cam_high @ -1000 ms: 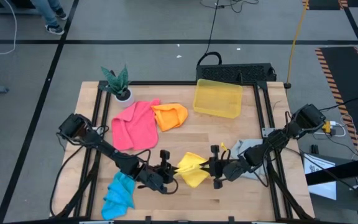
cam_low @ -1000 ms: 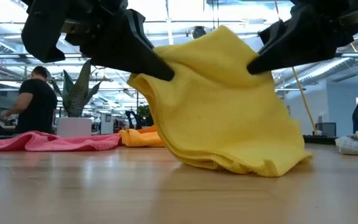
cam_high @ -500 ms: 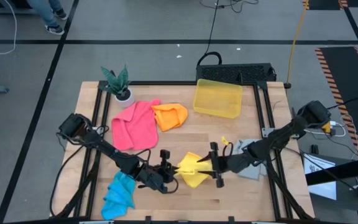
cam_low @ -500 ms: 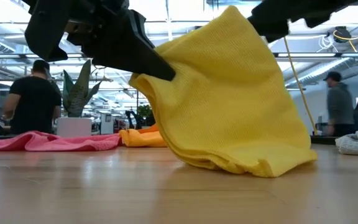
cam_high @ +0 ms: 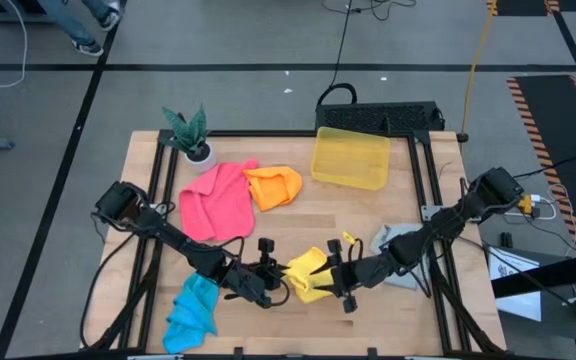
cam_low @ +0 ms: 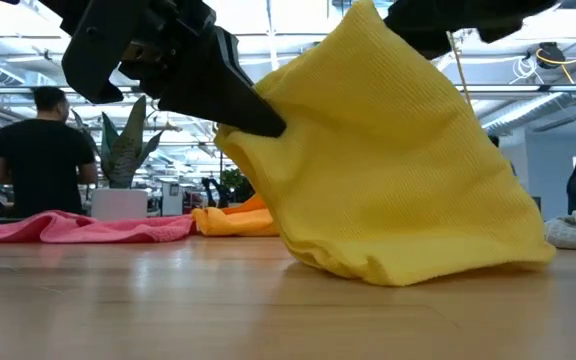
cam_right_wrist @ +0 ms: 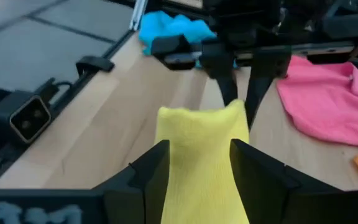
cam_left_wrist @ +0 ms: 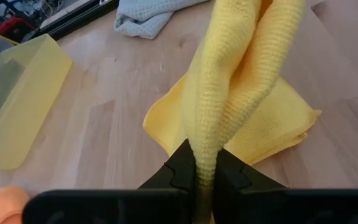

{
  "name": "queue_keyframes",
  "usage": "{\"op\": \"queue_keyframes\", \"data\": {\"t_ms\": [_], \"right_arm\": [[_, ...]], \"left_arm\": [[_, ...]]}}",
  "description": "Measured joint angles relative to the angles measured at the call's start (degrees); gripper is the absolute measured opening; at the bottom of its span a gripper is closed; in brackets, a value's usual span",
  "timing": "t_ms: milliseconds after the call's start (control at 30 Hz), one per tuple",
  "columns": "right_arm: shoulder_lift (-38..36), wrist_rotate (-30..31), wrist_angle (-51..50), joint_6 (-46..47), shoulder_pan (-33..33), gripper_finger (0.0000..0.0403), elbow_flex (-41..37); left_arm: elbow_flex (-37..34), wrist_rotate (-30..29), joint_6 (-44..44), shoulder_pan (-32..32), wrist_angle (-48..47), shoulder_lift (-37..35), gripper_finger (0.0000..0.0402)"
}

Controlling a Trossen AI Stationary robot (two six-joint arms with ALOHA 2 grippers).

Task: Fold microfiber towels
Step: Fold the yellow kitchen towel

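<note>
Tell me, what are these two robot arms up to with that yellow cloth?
They are folding towels. The left gripper is clamped on an edge of the yellow towel, holding it up off the wooden table. The right gripper has its fingers spread on either side of the same towel. The pink towel, orange towel and blue towel lie unfolded around them, and the grey towel lies folded.

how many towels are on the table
5: pink towel and orange towel near the plant, blue towel at front left, grey towel right, yellow towel between the claws.
</note>
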Motion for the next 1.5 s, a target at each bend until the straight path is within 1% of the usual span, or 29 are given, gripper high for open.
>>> {"op": "queue_keyframes", "data": {"t_ms": [100, 200, 300, 367, 433, 500, 600, 700, 800, 867, 967, 1033, 1067, 1200, 1300, 1367, 1433, 1500], "right_arm": [[0.0, 4.6, -3.7, -0.1, 1.5, 0.0154, 1.8], [0.2, 6.3, -5.4, -0.9, 2.6, 0.0157, 4.0], [0.3, 8.0, -8.8, -0.6, 3.0, 0.0172, 5.7], [0.4, 7.7, -9.5, 0.2, 3.0, 0.0186, 5.9], [0.5, 6.1, -9.0, 0.9, 2.9, 0.0200, 5.9], [1.9, 4.8, -6.5, 1.2, 3.0, 0.0214, 6.0], [5.8, 5.5, -4.1, -0.1, 3.4, 0.0226, 6.4], [9.6, 12.0, -4.8, -0.5, 3.6, 0.0224, 9.0], [12.2, 15.7, -5.4, -0.6, 3.7, 0.0209, 11.5], [13.1, 17.7, -8.0, -0.3, 3.7, 0.0195, 12.5], [12.9, 21.2, -11.5, 1.0, 3.9, 0.0165, 13.4], [11.7, 22.2, -12.7, 2.2, 4.0, 0.0139, 13.5], [11.1, 22.2, -13.4, 2.7, 4.1, 0.0125, 13.5], [8.9, 18.7, -17.0, 2.7, 4.2, 0.0064, 13.5], [7.3, 18.3, -17.0, 2.7, 4.8, 0.0018, 13.5], [6.1, 18.3, -17.0, 2.1, 5.7, 0.0007, 13.5], [4.6, 18.1, -17.0, 2.2, 7.0, 0.0011, 13.5], [2.9, 16.4, -16.2, 3.2, 8.3, 0.0013, 13.5]], "left_arm": [[0.0, 0.0, -0.6, 0.0, 0.0, 0.0, 0.0031], [0.0, 0.0, -0.6, 0.0, 0.0, 0.0, 0.0031], [0.0, 0.0, -0.6, 0.1, 0.0, 0.0, 0.0031], [0.0, 0.0, -0.6, 0.2, 0.0, 0.0, 0.0031], [0.0, 0.0, -0.7, 0.4, 0.0, 0.0, 0.0031], [0.0, 0.0, -0.8, 0.7, 0.0, 0.0, 0.0031], [0.0, 0.7, -1.0, 1.2, 0.0, 0.0, 0.0031], [0.0, 1.1, -1.9, 1.8, 0.0, 0.0, 0.0031], [0.0, 1.1, -2.6, 2.3, -1.0, 0.0, 0.0031], [0.0, 1.2, -2.9, 2.3, -1.5, 0.0, 0.0031], [0.0, 1.8, -3.6, 2.1, -2.1, 0.0, 0.0031], [0.0, 2.7, -3.7, 1.9, -2.7, 0.0, 0.0031], [0.0, 2.9, -3.7, 1.7, -2.8, 0.0, 0.0031], [0.0, 3.0, -3.8, 0.6, -1.8, 0.0, 0.0031], [0.0, 3.0, -3.6, -0.4, -1.5, -0.4, 0.0031], [0.0, 3.0, -3.5, -1.0, -1.2, -1.5, 0.0031], [0.0, 3.1, -3.6, -1.9, -1.1, -3.7, 0.0031], [0.0, 5.2, -4.5, -2.7, 0.3, -6.2, 0.0031]]}}
